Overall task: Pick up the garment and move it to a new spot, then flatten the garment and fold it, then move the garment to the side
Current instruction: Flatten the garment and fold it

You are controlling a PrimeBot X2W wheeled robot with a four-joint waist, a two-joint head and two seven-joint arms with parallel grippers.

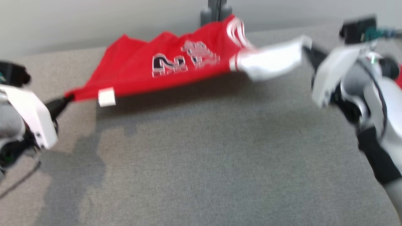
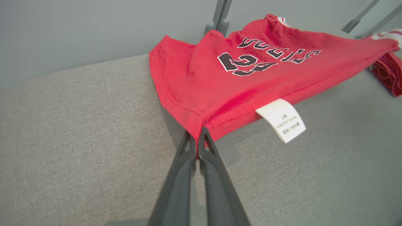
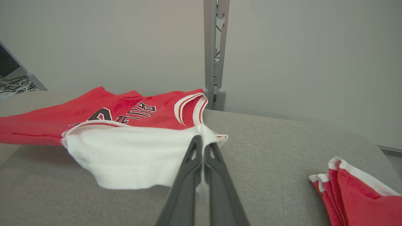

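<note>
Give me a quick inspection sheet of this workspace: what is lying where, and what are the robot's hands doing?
Surface: grey cloth top, flat, no stains seen.
Job's things: red jersey stretched between both grippers, its near edge lifted off the top; a white label hangs from the hem.
Clutter: a folded red-and-white pile at the robot's right.
Grippers: left gripper shut on the jersey's hem corner; right gripper shut on its white sleeve.
Cables: a loose bundle beyond the top's far edge.
Surroundings: plain grey wall, metal post behind the top.
</note>
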